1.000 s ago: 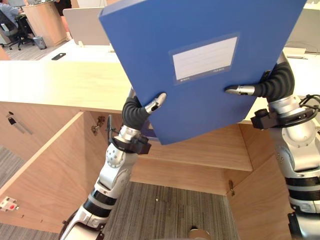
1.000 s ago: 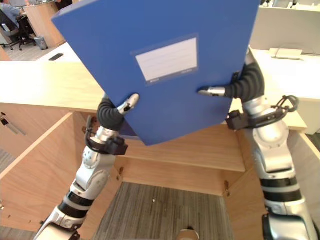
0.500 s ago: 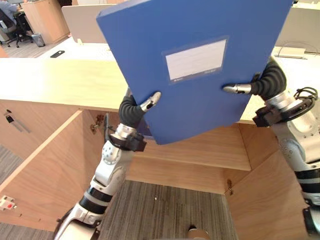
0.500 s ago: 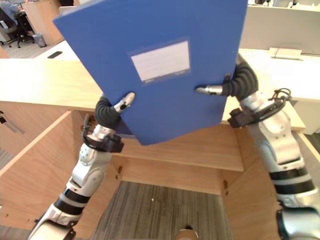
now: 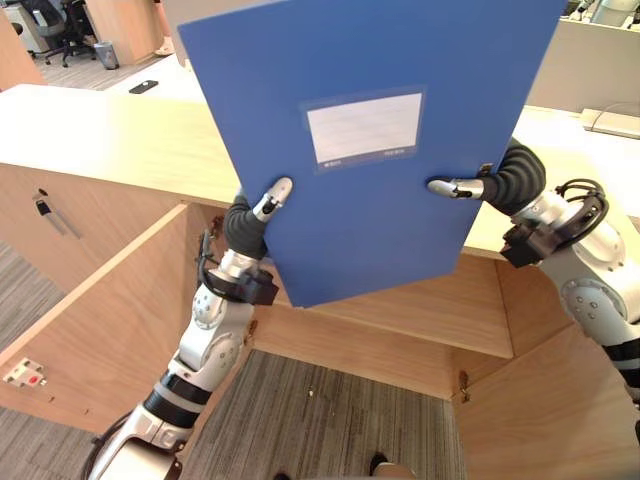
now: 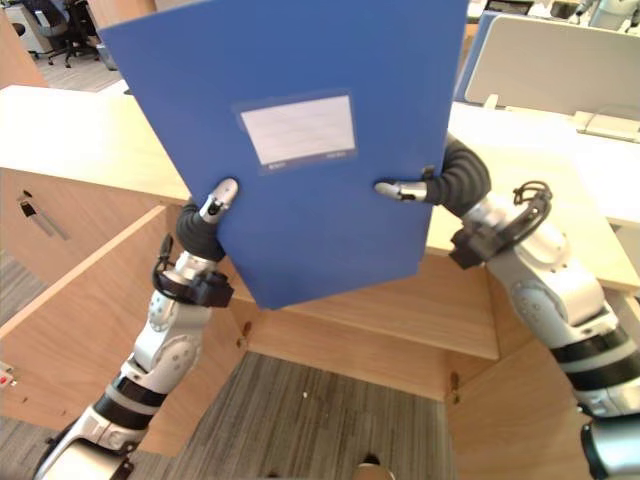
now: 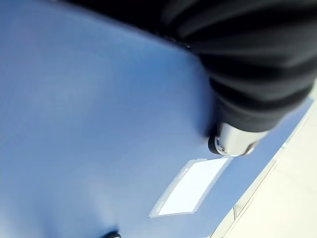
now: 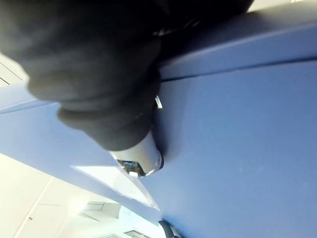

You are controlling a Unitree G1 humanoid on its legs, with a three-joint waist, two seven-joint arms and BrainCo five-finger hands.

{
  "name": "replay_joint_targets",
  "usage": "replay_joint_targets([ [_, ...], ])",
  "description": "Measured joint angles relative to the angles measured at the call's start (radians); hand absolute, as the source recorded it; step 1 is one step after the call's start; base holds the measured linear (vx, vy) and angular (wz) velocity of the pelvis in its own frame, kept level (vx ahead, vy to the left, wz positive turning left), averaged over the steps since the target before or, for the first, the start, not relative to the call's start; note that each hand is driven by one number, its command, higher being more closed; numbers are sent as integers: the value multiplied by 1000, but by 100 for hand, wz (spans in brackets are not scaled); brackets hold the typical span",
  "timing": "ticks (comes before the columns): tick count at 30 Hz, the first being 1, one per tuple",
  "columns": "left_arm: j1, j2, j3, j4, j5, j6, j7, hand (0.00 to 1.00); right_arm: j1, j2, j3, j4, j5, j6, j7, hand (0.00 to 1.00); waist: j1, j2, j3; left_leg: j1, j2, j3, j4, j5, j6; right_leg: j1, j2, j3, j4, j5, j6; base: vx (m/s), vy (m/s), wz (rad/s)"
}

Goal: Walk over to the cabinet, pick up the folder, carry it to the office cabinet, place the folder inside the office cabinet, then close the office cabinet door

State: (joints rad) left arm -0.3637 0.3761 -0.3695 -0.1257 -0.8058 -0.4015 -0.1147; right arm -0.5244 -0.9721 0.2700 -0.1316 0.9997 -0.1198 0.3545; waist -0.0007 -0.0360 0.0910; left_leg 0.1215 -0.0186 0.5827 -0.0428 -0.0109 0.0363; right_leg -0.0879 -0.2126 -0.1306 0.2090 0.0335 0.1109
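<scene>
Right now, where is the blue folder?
In the eye views the blue folder is held up at centre, pinched at its sides by the left hand and right hand, before the open office cabinet.

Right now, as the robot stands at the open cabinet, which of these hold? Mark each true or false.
1. The left hand and the right hand each clamp the blue folder, thumb on its front. True.
2. The folder lies on the cabinet shelf. False: it is held up in front of the counter, off the shelf.
3. The cabinet doors are shut. False: the left door stands open.
4. A white label sits on the folder's front. True.
</scene>
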Motion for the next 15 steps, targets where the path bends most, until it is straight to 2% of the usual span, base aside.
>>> replay_joint_targets([
  [4, 37, -14, 0, 0, -26, -31, -10, 0, 0, 57, 0, 0, -1, 36, 0, 100, 8, -2, 0, -6, 7, -5, 23, -15, -8, -2, -2, 0, 18, -4, 5, 11, 18, 3],
  [7, 94, -34, 0, -2, -55, -33, -36, 0, 0, 85, 9, -1, -17, 52, 0, 100, 11, -4, -1, -27, 7, -12, 36, -17, -6, -21, -8, -1, 29, -7, 8, 3, 16, 5],
  [11, 227, -10, -43, 61, -68, -32, -92, 0, 0, 70, 69, -15, -93, 68, 14, 100, 9, -6, -1, -42, 7, -15, 48, -18, -5, -33, -13, -3, 35, -8, 9, 5, 10, 3],
  [12, 261, 21, -87, 117, -68, -20, -129, 0, 0, 41, 89, -21, -128, 82, 29, 100, 9, -7, 0, -48, 6, -19, 49, -19, -4, -34, -15, -4, 36, -9, 10, 3, 24, 10],
  [14, 309, 73, -168, 208, -52, 32, -204, 0, 0, -15, 129, -50, -196, 101, 51, 100, 9, -12, 2, -52, 3, -21, 48, -20, -3, -36, -19, -5, 36, -14, 12, 8, 31, 6],
  [15, 350, 93, -221, 285, -3, 95, -263, 0, 0, -51, 172, -73, -247, 122, 86, 100, 9, -19, 5, -51, 0, -21, 46, -20, -3, -36, -21, -5, 35, -18, 12, 19, 31, -1],
])
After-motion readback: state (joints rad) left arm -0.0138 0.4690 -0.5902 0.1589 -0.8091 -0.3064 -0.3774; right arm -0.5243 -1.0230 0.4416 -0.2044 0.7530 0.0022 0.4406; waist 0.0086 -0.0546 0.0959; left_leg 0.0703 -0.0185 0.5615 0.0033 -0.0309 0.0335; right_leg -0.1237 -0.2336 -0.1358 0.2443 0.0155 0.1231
